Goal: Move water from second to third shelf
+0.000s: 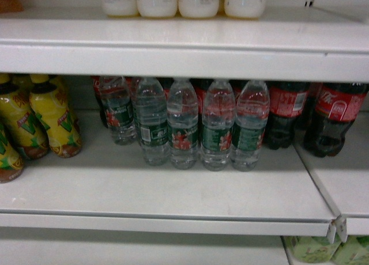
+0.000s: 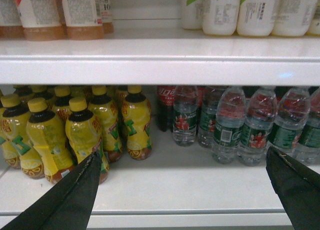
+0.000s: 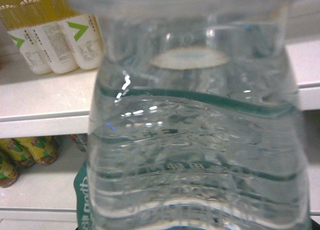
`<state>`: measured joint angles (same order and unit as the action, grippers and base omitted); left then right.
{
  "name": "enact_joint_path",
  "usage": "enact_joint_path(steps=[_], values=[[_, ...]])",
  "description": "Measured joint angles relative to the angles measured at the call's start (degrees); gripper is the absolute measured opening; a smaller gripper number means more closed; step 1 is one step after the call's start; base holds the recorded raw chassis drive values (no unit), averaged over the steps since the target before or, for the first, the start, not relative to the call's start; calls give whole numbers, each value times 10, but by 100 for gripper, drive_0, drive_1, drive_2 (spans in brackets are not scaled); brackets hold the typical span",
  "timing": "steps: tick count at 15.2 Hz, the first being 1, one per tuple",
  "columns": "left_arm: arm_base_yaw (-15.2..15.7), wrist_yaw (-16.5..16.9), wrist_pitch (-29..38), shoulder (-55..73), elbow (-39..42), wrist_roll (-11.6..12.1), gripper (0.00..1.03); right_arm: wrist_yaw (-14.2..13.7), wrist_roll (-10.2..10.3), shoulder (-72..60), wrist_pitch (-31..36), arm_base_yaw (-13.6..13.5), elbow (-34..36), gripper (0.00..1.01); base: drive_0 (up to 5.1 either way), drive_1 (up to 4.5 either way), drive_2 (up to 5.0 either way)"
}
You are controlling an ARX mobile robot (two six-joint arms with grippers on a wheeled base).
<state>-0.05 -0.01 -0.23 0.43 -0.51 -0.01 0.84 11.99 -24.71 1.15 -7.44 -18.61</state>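
water bottle filling right wrist view, against gripper.

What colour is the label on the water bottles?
Green, with red figures, on the water bottles; the head view shows it best.

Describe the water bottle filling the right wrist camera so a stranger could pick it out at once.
Start at the white shelf edge carrying white bottles with green chevrons. Directly in front, filling that view, is the water bottle. Unlike them it is clear, ribbed, holds colourless water, and shows a green label edge at lower left.
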Motion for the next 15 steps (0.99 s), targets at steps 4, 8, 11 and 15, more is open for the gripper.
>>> enact_joint_path(steps=[4,8,11,15], values=[[0,-1,1,0,0,0,98,0,0,0,0,0,0,43,0,0,0],[0,0,2,0,0,0,98,0,0,0,1,0,-4,43,0,0,0],[0,0,1,0,0,0,98,0,0,0,1,0,-4,43,0,0,0],[0,0,0,0,0,0,98,0,0,0,1,0,-4,43,0,0,0]])
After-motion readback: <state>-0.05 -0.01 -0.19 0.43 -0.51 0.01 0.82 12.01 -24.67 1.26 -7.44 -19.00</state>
